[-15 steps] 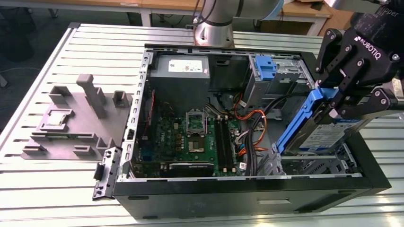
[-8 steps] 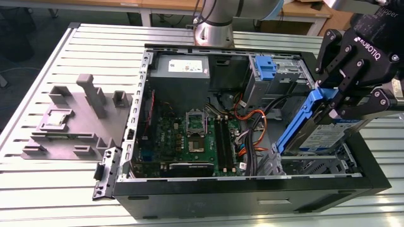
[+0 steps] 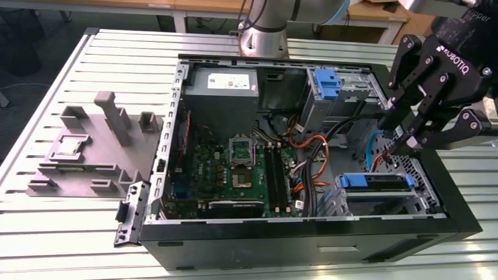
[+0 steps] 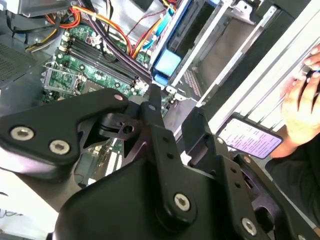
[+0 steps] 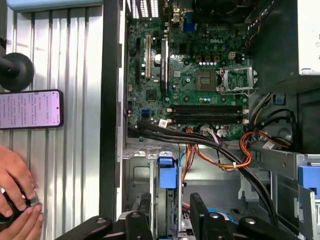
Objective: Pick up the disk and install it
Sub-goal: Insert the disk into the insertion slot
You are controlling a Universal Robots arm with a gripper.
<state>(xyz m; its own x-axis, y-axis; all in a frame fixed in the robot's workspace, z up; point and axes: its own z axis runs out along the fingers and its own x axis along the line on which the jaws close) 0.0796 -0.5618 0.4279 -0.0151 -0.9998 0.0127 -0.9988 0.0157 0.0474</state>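
The disk point(image 3: 376, 182) stands on edge in the drive cage at the open computer case's near corner on the exterior view's right; its blue rail and a dark slab under it show. In the first wrist view its blue rail end point(image 5: 167, 176) lies just beyond my fingers. My black gripper point(image 3: 398, 140) hangs over that cage, a little above the disk and apart from it. In both wrist views the gripper point(image 5: 171, 207) point(image 4: 172, 107) is open, with nothing between its fingers.
Orange and black cables point(image 3: 315, 163) run beside the cage, next to the motherboard point(image 3: 233, 169). A blue bracket point(image 3: 327, 81) sits in the far bay and a grey power supply point(image 3: 224, 84) at the back. A grey fixture block point(image 3: 86, 146) lies outside on the exterior view's left. A person's hands point(image 5: 15, 192) and a phone point(image 5: 30, 109) rest beside the case.
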